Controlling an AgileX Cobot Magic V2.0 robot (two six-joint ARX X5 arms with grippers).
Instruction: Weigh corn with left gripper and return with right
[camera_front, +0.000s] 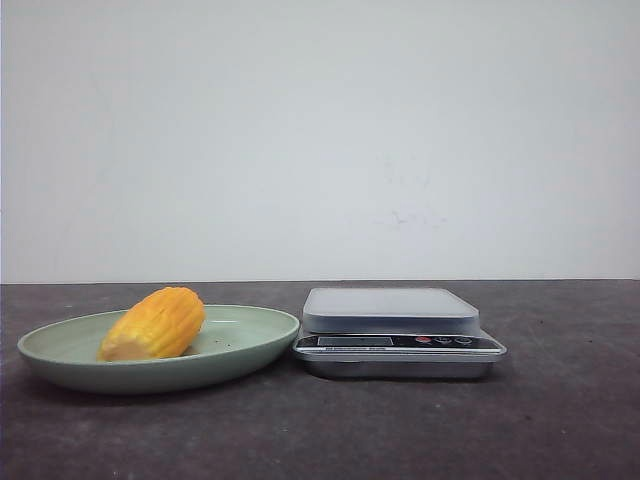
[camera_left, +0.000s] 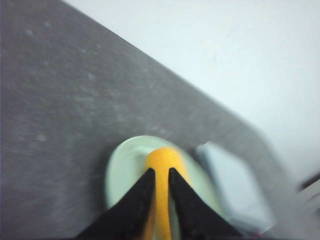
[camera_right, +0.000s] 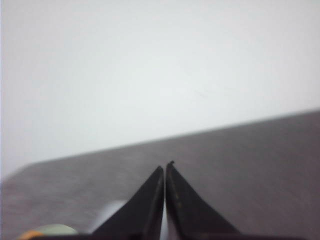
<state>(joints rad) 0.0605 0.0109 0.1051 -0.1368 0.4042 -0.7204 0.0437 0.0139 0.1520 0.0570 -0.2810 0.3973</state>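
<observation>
Corn (camera_front: 153, 324) lay on its side in the pale green plate (camera_front: 60, 352), just left of the kitchen scale (camera_front: 392, 328), whose platform sat bare — nothing weighed yet, by my reading. Left gripper (camera_left: 161, 172) hung back short of the plate, fingers parted a little and lined up along the cob, likely sighting a pickup. Right gripper (camera_right: 165, 167) was pressed closed, holding nothing, pointed out over the table (camera_front: 560, 420).

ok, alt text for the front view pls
A corn piece lies on a pale green plate at left, with a silver kitchen scale, platform bare, right beside it on a dark table. Plain white wall behind; no arm or gripper appears in this view.
</observation>
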